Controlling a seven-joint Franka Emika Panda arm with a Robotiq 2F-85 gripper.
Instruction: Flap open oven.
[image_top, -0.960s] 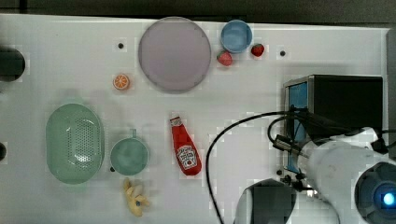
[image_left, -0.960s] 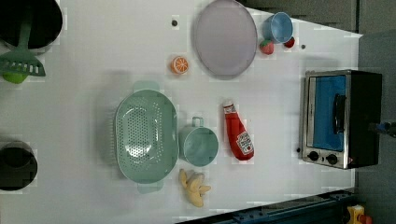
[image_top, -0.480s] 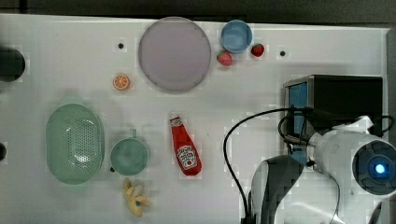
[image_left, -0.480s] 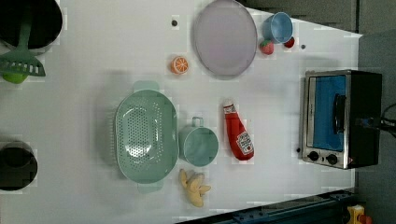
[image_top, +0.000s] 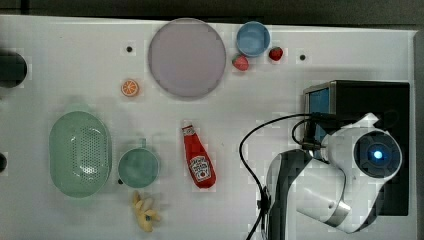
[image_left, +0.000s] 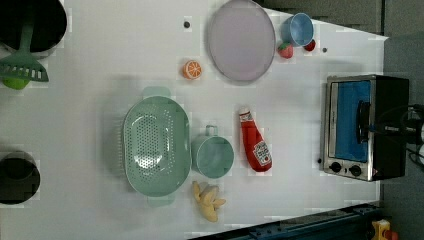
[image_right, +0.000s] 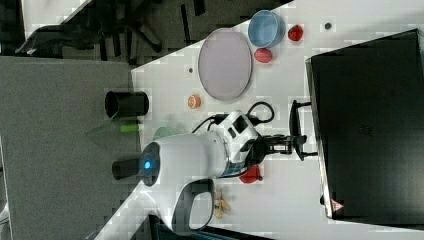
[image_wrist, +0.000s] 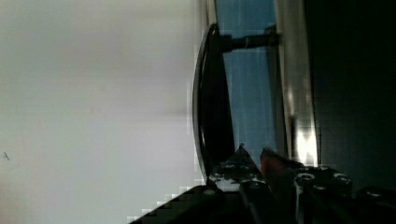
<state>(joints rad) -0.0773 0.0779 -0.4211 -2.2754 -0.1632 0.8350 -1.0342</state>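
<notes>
A: Nearest the arm's base in the top view, what shows?
B: The white arm reaches over the oven (image_top: 370, 100), which stands at the top view's right edge of the white bench (image_top: 75, 65)

A: Which way does the oven face?
B: Its blue glass door (image_left: 352, 120) faces the left view's left, toward the middle of the bench. The black bar handle (image_left: 361, 122) runs along the door's length, up and down in the left view, as does the oven's long side. The door is shut, flush in its silver frame, with the knobs at the left view's lower end

A: And the claw?
B: In the right view the claw (image_right: 299, 141) stands at the handle, fingers set narrow on the door side of the bar. The wrist view shows the fingertips (image_wrist: 240, 161) right at the bar, before the glass; whether they press it cannot be told

A: Farther off?
B: A ketchup bottle (image_top: 199, 157) lies mid-bench, then a green cup (image_top: 138, 167) and a green colander (image_top: 80, 152)
</notes>
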